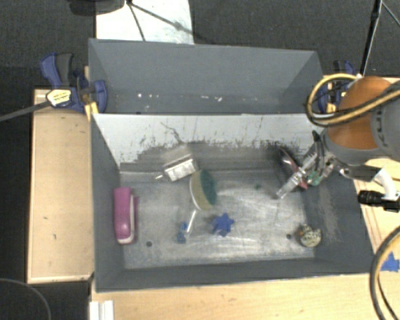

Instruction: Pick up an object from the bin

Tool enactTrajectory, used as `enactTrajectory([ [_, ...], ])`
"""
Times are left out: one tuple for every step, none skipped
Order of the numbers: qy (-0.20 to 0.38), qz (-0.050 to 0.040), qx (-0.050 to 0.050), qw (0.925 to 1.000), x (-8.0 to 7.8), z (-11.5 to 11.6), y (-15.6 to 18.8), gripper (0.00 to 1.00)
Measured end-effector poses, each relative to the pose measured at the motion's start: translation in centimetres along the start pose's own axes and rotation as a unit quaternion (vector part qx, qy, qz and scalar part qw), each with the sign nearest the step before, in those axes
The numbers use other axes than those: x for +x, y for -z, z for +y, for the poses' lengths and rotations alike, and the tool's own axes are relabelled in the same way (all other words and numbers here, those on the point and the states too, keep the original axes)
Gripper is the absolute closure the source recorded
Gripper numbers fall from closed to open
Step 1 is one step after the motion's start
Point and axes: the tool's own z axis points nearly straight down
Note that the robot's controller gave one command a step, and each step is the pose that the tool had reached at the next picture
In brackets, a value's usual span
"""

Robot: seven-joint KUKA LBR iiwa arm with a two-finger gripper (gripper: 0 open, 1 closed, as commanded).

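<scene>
You see your hand (285, 176) open and empty near the right wall of the bin (187, 69), and the nearest thing, a small round speckled ball (309, 236), lies frontward of it, by the right front corner.

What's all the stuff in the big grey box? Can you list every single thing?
grey metal bin: one, grey, middle of the view
pink oblong plastic thing: one, pink, left side of the floor
white and silver boxy thing: one, white-silver, near the back wall
round flat green and beige disc: one, green-beige, centre, just in front of the boxy thing
small clear tube with a blue end: one, clear-blue, front centre
blue star-shaped toy: one, blue, front centre, right of the tube
small round speckled ball: one, pale speckled, front right
robot arm: one, orange-grey, reaching in from the right
tool: one, dark-silver, over the back right floor
</scene>
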Motion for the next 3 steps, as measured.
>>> enactTrajectory([
  [0.003,0.0013,0.001,1.0,0.0,-0.1,0.1,1.0],
  [0.008,-0.0056,0.007,0.9999,1.7,0.7,2.0,1.0],
  [0.021,-0.0039,0.008,0.9997,3.1,1.2,3.2,1.0],
])
